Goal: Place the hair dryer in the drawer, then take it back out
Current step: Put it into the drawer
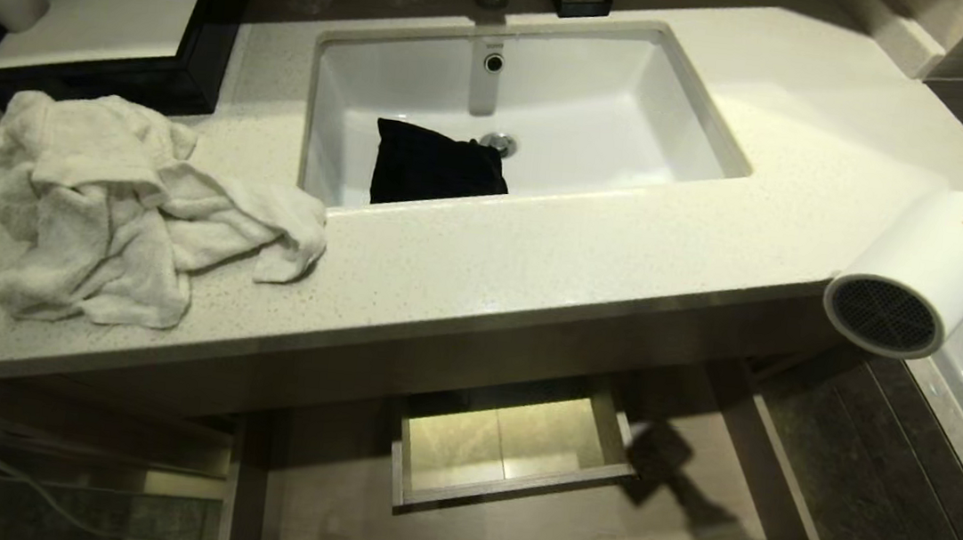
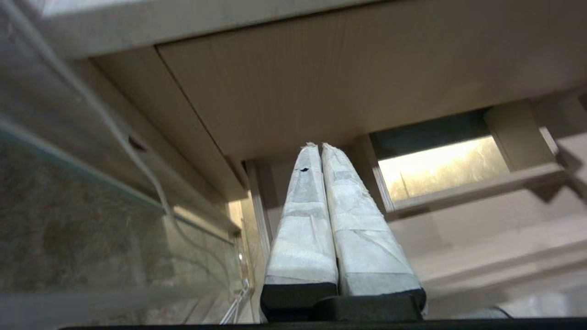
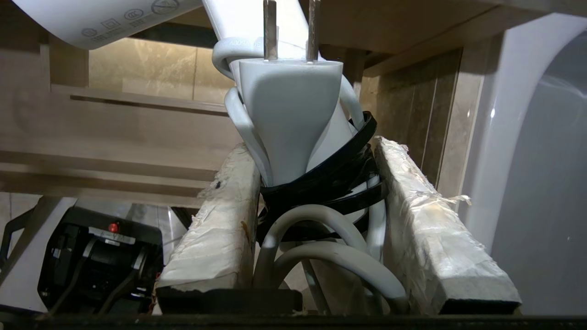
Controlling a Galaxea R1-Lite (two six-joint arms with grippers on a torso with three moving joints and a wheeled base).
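A: The dryer hangs off the counter's right end, right gripper clamped on its handle and cord; left gripper pressed together, idle.

B: The drawer stands open below-left. Best lower it slowly, clear of the counter edge.

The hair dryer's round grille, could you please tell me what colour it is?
Dark grey mesh, set in the white hair dryer; the head view shows it best.

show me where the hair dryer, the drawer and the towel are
hair dryer [image 1: 930, 263], head view, on its white barrel
drawer [image 1: 504, 480], head view, on a wooden wall inside it
towel [image 1: 121, 205], head view, middle of the crumpled cloth
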